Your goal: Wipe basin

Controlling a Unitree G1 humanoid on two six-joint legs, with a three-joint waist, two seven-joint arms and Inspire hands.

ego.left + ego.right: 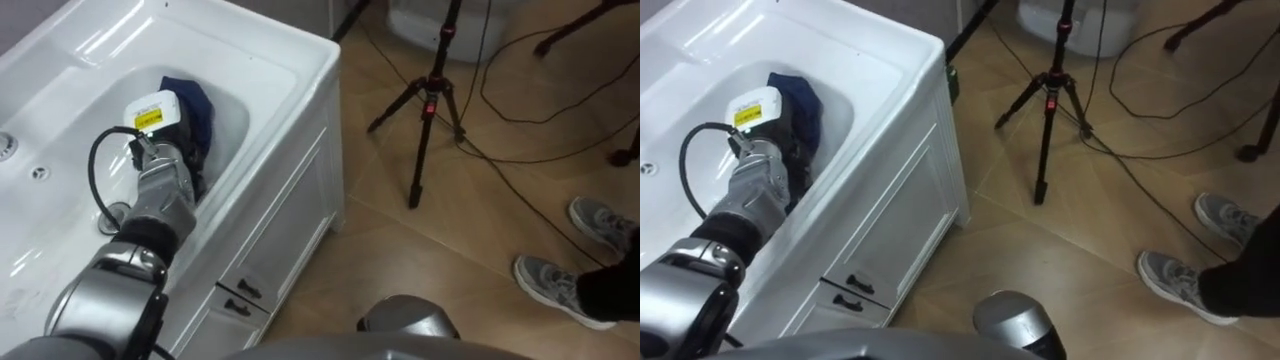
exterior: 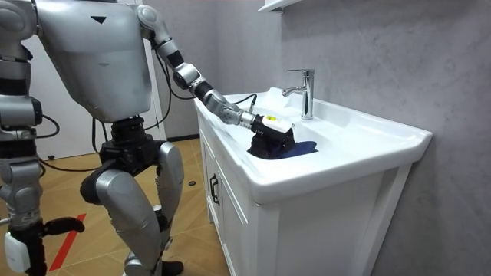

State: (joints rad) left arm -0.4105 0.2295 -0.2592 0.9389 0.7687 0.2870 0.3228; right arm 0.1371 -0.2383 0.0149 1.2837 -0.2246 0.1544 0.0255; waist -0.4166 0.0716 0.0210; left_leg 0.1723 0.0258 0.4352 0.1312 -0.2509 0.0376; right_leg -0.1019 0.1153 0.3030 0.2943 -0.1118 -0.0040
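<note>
A white basin (image 1: 285,60) sits on a white cabinet. A dark blue cloth (image 1: 197,100) lies bunched inside the bowl against its far wall. My left hand (image 1: 158,118) reaches in from the lower left and grips the cloth. In the room view the left hand (image 2: 270,129) grips the cloth (image 2: 303,147) just below the chrome tap (image 2: 304,90). My right hand (image 2: 17,249) hangs by my side at the room view's lower left. I stand at the basin's front, beside the cabinet.
The drain (image 1: 115,215) is near my forearm in the bowl. The cabinet front has dark handles (image 1: 240,292). A black tripod (image 1: 430,100) and cables stand on the wooden floor to the right, and a person's grey shoes (image 1: 555,285) are at the lower right.
</note>
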